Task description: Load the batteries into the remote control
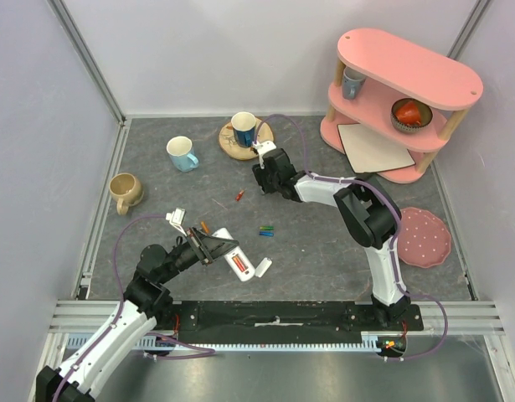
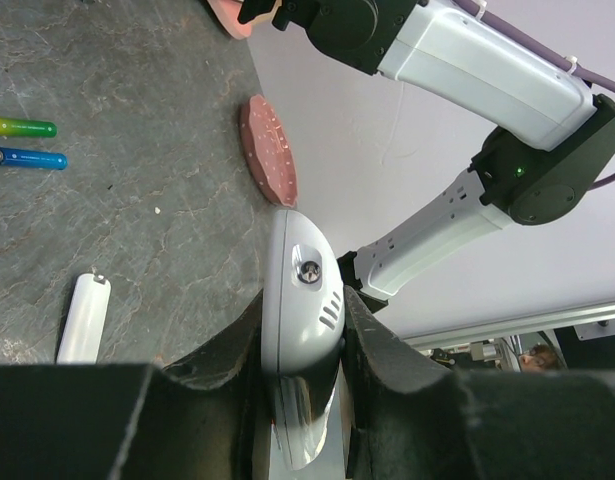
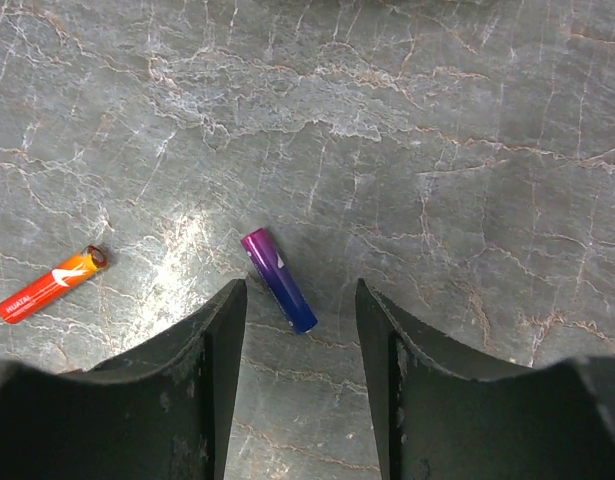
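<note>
The left claw [image 2: 302, 375] is clamped on the remote control [image 2: 299, 290], a finger pressed against each side of the white body. On the table [image 2: 137, 230], off to one side of this claw, lies a slim white piece [image 2: 84, 320], with a green battery [image 2: 22, 127] and a blue battery [image 2: 29, 158] side by side farther out. The right claw [image 3: 299, 298] hangs wide and holds nothing: the purple battery [image 3: 278, 279] lies flat in the gap between its fingers, touching neither, and a red-orange battery [image 3: 49, 284] rests well out beyond one finger.
</note>
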{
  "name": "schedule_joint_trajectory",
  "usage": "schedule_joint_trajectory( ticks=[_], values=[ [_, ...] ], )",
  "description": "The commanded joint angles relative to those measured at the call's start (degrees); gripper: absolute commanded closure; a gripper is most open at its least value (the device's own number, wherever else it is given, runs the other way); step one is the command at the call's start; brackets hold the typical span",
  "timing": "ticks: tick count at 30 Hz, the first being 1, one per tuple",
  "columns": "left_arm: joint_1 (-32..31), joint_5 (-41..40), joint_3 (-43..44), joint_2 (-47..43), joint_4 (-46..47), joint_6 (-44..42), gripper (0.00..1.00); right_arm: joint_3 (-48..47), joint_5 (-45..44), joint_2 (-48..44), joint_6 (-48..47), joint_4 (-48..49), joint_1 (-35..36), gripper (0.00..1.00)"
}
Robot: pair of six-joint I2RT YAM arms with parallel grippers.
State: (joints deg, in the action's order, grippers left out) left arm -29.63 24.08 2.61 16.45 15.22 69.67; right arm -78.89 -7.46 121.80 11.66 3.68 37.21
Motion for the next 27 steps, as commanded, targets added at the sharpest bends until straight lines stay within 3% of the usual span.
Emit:
schedule_joint_trajectory(
  ticks=[1, 8, 17, 24, 27],
  values=[
    [0.36, 0.45, -0.94, -0.54, 1.47, -1.73, 0.98, -1.97, -1.50, 0.98, -1.73, -0.78, 0.14, 0.46],
    [0.36, 0.89, -1.12, -0.54, 2.35, -1.82, 0.98, -2.32, -3.43, 2.30, -3.66, -3.59, 1.19, 0.56],
    [0.36, 1.59, -0.94, -1.77, 2.36, -2.08, 0.98, -0.65, -5.63, 2.04, -1.91, -6.41, 1.55, 0.78],
    [0.36, 1.50, -1.82, -1.78, 3.93, -1.73, 0.98, 7.42, -5.11, -9.52, 3.36, -5.09, 0.93, 1.00],
    [0.36, 1.85, -2.43, 0.15, 7.17, -1.73, 0.98, 11.90, -4.41, -17.96, 4.94, -5.09, 1.02, 1.00]
  ],
)
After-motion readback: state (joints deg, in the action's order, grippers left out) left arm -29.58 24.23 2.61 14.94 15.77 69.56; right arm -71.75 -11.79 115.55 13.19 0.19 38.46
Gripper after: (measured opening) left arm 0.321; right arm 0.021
